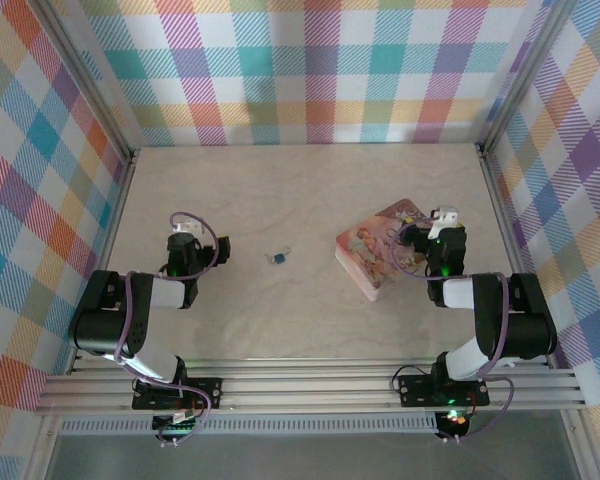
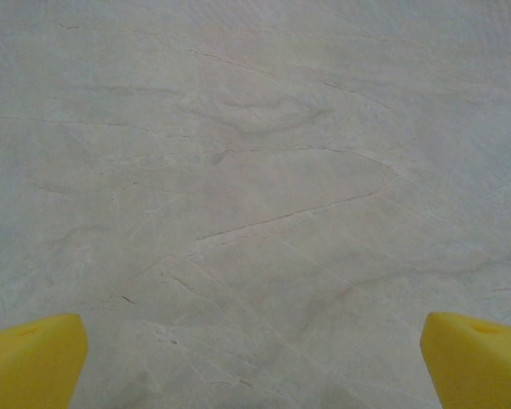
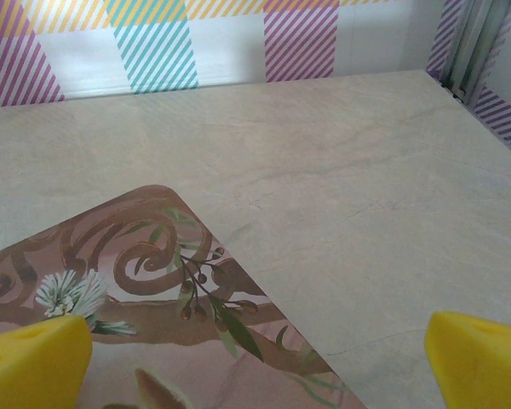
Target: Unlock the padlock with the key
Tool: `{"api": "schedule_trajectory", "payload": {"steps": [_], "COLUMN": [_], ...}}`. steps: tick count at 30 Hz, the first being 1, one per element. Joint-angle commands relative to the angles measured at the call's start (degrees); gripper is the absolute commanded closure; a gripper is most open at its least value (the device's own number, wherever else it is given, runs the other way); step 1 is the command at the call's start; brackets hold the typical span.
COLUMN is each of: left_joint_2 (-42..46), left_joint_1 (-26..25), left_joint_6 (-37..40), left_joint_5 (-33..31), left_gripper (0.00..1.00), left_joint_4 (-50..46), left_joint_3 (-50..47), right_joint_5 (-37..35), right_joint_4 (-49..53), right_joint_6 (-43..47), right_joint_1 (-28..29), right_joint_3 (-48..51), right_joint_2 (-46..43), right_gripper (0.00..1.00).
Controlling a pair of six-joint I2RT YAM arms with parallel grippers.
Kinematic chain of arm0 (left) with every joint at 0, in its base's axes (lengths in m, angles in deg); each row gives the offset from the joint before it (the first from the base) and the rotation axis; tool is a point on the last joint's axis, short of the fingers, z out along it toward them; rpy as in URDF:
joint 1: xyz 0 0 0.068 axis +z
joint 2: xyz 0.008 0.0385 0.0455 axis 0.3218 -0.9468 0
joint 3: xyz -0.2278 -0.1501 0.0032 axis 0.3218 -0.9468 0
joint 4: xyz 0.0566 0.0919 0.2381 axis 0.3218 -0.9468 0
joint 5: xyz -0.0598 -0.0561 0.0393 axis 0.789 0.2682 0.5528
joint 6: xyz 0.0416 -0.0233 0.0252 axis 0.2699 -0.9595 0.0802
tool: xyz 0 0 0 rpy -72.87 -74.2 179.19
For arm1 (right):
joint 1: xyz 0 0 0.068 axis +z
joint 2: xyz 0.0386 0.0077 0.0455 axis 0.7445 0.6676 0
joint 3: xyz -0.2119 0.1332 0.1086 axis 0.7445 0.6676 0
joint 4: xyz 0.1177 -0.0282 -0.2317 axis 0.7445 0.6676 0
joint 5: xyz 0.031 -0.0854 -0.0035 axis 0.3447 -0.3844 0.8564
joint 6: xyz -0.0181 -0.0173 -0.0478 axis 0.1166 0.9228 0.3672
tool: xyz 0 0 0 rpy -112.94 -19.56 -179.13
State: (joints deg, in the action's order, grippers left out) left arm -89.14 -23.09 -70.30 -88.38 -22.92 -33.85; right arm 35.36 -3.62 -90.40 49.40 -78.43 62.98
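The padlock [image 1: 278, 259], tiny and blue with a thin silvery shackle, lies on the table midway between the two arms. The key is the small silvery piece at the padlock's left. My left gripper [image 1: 184, 228] is well to the left of the padlock. In the left wrist view my left gripper [image 2: 255, 366] is open, its yellow fingertips [image 2: 30, 362] wide apart over bare table. My right gripper [image 1: 443, 220] hangs over the right end of the pink box. It [image 3: 255, 366] is open too, with nothing between its fingertips [image 3: 477, 358].
A pink picture-printed box [image 1: 380, 250] lies right of the padlock, its corner [image 3: 136, 290] under my right gripper. Checked walls [image 1: 310, 70] close in the table at the back and on both sides. An aluminium rail [image 1: 310, 385] runs along the near edge.
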Motion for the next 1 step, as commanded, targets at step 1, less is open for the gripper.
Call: {"api": "schedule_trajectory", "payload": {"steps": [1], "left_joint_2": [0.10], "left_joint_1": [0.81], "left_joint_6": [0.75], "left_joint_5": [0.52], "left_gripper": [0.00], "left_joint_4": [1.47], "left_joint_3": [0.95], "right_joint_5": [2.17], "right_joint_4": [3.08], "right_joint_6": [-0.48], "right_joint_1": [-0.09], "right_joint_3": [0.08], "right_joint_2": [0.60], "right_gripper": [0.00]}}
